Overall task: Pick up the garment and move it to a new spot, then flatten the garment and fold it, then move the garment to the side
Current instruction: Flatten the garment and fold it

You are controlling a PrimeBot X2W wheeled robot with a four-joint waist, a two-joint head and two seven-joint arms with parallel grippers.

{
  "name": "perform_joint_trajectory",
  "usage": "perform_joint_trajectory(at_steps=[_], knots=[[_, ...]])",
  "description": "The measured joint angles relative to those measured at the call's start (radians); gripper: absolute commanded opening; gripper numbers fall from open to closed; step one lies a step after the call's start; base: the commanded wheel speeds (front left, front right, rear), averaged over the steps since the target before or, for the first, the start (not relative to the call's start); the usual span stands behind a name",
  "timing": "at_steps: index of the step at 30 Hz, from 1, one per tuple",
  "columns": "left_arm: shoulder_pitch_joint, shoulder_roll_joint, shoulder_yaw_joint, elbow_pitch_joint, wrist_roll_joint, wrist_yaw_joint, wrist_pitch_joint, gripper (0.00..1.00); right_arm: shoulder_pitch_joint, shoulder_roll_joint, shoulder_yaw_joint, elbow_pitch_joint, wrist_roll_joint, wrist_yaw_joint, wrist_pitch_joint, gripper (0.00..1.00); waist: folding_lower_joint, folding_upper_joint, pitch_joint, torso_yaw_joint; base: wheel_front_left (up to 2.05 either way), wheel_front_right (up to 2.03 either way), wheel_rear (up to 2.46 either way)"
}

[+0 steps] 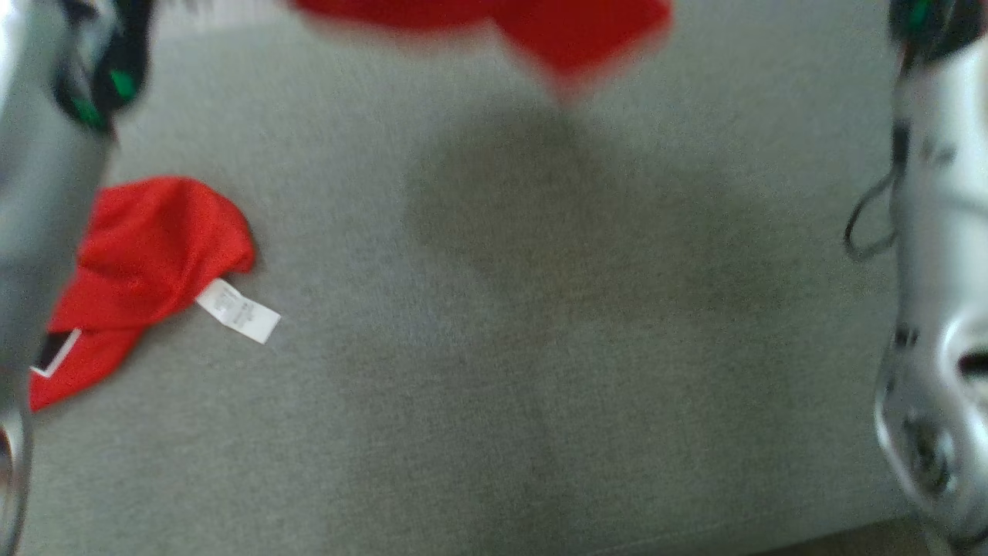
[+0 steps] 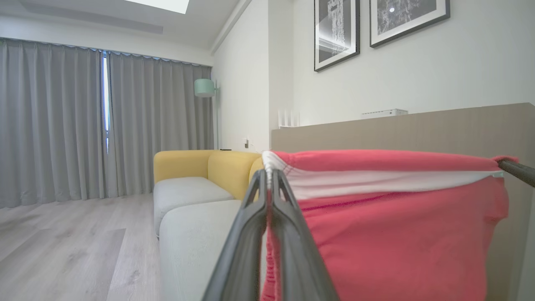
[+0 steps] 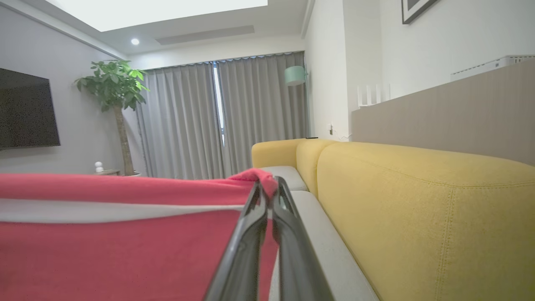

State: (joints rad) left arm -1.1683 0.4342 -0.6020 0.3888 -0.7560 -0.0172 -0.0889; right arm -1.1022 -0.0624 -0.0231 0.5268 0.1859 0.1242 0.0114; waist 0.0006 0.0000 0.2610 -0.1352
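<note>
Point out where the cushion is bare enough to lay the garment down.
Bare: the cushion through its middle and right, from the label across to the right arm, under the garment stretched between left hand and right hand. Crowded: the left edge, where red cloth lies beside the left arm.

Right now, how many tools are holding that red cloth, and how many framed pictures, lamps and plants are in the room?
tools shut on the red garment: 2, the left tool and the right tool
framed pictures: 2
lamp: 1
plant: 1
total: 6
</note>
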Motion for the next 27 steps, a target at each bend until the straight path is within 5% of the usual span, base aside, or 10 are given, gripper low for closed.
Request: perform_joint_trajectory(at_steps=[5, 13, 20, 27], knots=[[-0.137, -0.05, 0.015, 0.172, 0.016, -0.072, -0.082, 0.0, -0.139, 0.0, -0.016, 0.194, -0.053, 0.0, -0.136, 0.0, -0.0001, 0.0, 0.102, -0.004, 0.0, 0.0, 0.0], [-0.049, -0.128, -0.074, 0.335, 0.006, -0.108, -0.143, 0.0, -0.102, -0.011, -0.017, 0.481, -0.098, 0.0, -0.183, 0.0, -0.0004, 0.0, 0.171, 0.015, 0.0, 0.0, 0.0], [0.181, -0.132, -0.212, 0.332, -0.056, -0.115, -0.16, 0.0, 0.034, -0.057, 0.142, 0.635, -0.074, 0.0, -0.142, 0.0, -0.0008, 0.0, 0.131, 0.039, 0.0, 0.0, 0.0], [0.358, -0.081, -0.33, 0.278, -0.072, -0.115, -0.162, 0.0, 0.141, -0.112, 0.345, 0.626, 0.072, 0.0, -0.043, 0.0, -0.0009, 0.0, 0.044, 0.051, 0.0, 0.0, 0.0]])
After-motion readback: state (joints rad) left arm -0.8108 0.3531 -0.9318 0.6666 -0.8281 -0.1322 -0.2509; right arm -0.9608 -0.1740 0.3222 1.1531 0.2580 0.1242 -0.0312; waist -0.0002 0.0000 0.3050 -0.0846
